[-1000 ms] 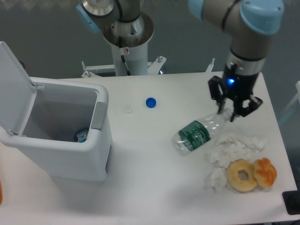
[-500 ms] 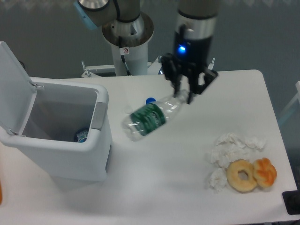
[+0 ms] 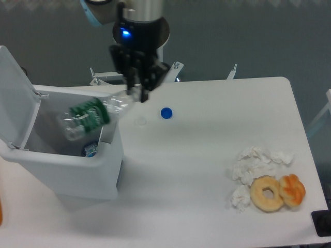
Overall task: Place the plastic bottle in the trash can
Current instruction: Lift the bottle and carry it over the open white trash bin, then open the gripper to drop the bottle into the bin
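The plastic bottle [image 3: 89, 118], clear with a dark green label, hangs tilted in the air over the open mouth of the trash can [image 3: 72, 173]. My gripper [image 3: 135, 95] is shut on the bottle's neck end, just above the can's right rim. The bottle's base points down and left into the opening. The can is a white bin at the table's left, its hinged lid [image 3: 14, 93] standing up. Something small and blue-white lies at the bottom of the bin.
A small blue cap [image 3: 166, 112] and a clear round disc [image 3: 141, 121] lie on the table right of the bin. Crumpled white tissues [image 3: 253, 163], a bagel [image 3: 267, 194] and an orange pastry [image 3: 292, 189] sit at the front right. The arm's base column [image 3: 150, 51] stands behind.
The gripper has carried the bottle leftward from the table's right side, past the middle, to a spot over the bin's opening. The bottle stays gripped at its neck.
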You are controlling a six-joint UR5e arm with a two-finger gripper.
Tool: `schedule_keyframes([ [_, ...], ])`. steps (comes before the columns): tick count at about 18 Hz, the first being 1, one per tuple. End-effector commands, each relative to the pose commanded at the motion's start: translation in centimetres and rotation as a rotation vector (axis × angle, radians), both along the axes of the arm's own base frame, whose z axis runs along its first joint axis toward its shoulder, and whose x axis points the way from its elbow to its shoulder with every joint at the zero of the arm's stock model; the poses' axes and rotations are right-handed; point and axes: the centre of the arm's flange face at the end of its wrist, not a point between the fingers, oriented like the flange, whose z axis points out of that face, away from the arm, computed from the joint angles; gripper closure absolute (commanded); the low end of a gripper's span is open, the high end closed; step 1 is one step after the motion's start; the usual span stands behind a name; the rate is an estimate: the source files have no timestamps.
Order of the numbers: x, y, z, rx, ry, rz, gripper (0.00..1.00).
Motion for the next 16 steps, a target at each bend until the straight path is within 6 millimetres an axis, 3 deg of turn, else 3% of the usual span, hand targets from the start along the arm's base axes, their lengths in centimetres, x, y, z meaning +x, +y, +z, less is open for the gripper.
schedule_keyframes([
  [9,0.6,0.5,-1.8,-0.034,0.010,-0.052,0.87],
  [16,0.4,0.4,-2.8,-0.065,0.017,-0.047,0.73],
])
